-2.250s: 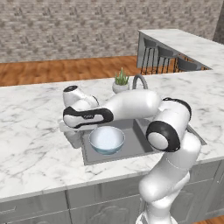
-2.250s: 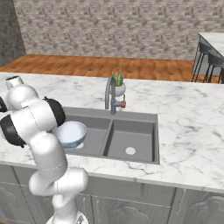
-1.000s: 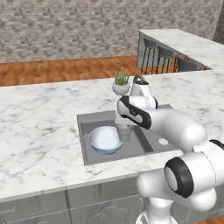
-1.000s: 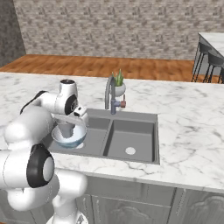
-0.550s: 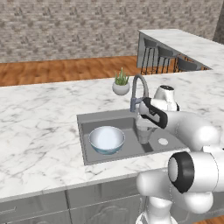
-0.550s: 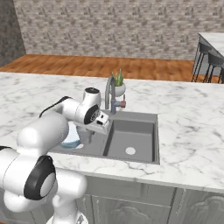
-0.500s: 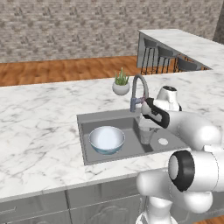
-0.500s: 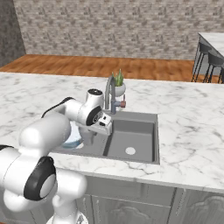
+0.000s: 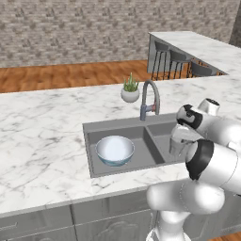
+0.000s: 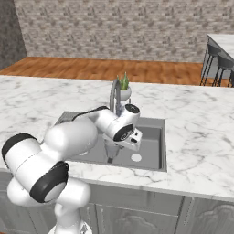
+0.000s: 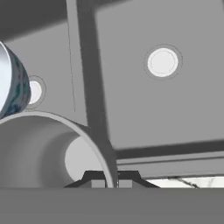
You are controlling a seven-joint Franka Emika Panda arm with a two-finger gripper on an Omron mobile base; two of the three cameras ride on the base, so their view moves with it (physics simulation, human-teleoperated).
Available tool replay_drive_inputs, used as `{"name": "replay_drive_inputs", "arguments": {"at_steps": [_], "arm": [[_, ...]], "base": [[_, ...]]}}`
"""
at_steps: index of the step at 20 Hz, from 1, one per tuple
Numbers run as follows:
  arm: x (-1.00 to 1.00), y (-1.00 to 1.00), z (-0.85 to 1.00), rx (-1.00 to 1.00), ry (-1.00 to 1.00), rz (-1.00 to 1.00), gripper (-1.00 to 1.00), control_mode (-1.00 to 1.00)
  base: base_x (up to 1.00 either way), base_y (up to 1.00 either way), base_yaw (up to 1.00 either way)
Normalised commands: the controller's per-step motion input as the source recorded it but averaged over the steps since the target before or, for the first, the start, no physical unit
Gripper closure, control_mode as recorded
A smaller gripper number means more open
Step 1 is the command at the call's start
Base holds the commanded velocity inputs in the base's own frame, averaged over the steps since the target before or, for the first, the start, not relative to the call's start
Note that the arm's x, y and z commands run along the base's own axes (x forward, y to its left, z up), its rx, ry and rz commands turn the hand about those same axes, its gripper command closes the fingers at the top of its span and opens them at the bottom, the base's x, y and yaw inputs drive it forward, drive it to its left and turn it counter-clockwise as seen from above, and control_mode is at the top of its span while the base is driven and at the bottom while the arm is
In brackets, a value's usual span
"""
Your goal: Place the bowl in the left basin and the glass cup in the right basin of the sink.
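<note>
Glossy white rounded arm (image 10: 68, 137) with dark joint bands

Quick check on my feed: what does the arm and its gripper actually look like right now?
The arm is glossy white with rounded segments and black bands at the joints. The gripper has a white hand body and two small dark fingertips. A thin dark line is visible along the forearm.

You face a white marble bench (image 9: 42, 136) veined in grey, running across the room, with grey panelled cabinet fronts (image 9: 33, 226) beneath it. Behind it lies a warm wooden plank floor (image 9: 61, 75), and a grey stone-brick wall (image 9: 94, 23) closes the back. On the bench behind the tap stands a small white plant pot (image 9: 130, 94) with green leaves. To your right a second marble counter (image 9: 197, 47) juts out, with dark bar stools (image 9: 176, 63) tucked along it. The light is even and soft.
</note>
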Motion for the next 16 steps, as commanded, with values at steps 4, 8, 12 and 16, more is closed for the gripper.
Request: {"name": "replay_drive_inputs", "arguments": {"at_steps": [4, 8, 12, 16], "arm": [[0.4, -0.61, -0.03, 0.0, 0.0, 0.08, 1.0, -1.0], [0.43, -0.59, -0.05, 0.0, 0.0, 0.11, 1.0, -1.0], [0.38, -0.23, -0.15, -0.04, 0.0, 0.12, 1.0, -1.0], [0.4, -0.08, -0.15, -0.09, 0.0, 0.1, 1.0, -1.0]], "base": [[0.0, 0.0, 0.0], [0.0, 0.0, 0.0], [0.0, 0.0, 0.0], [0.0, 0.0, 0.0]]}}
